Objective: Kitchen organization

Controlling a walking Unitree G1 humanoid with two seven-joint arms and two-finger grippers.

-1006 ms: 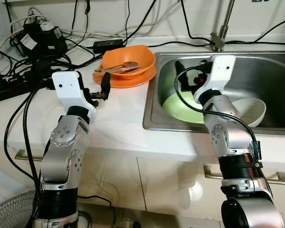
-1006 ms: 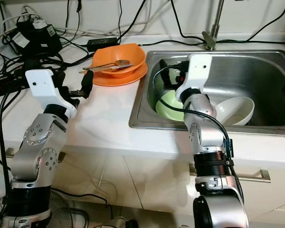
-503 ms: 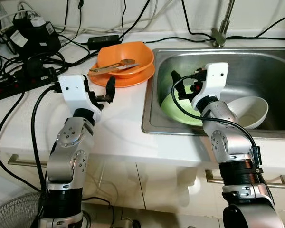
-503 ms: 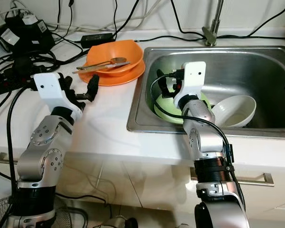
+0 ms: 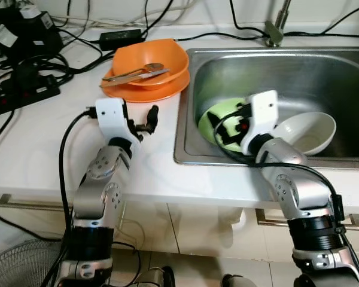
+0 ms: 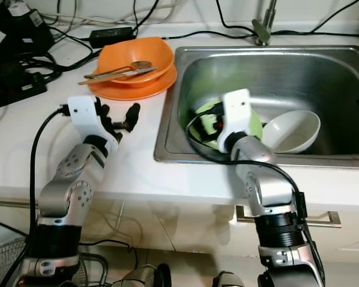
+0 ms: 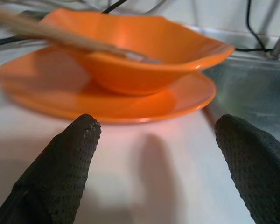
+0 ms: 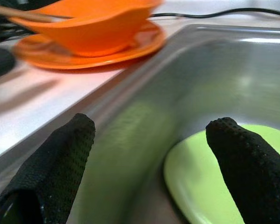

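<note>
1. On the white counter (image 5: 36, 137) beside the sink (image 5: 269, 57), the left gripper (image 7: 154, 154) hovers with fingers spread, apart from everything.
2. Just beyond it sits an orange bowl (image 5: 151, 61) on an orange plate (image 5: 167, 91), with a spoon (image 5: 131, 72) lying across the bowl.
3. Inside the sink, the right gripper (image 8: 149, 154) is spread wide, holding nothing.
4. A green plate (image 8: 210, 182) lies just below its fingers; a white bowl (image 5: 308, 130) leans beside that plate.
</note>
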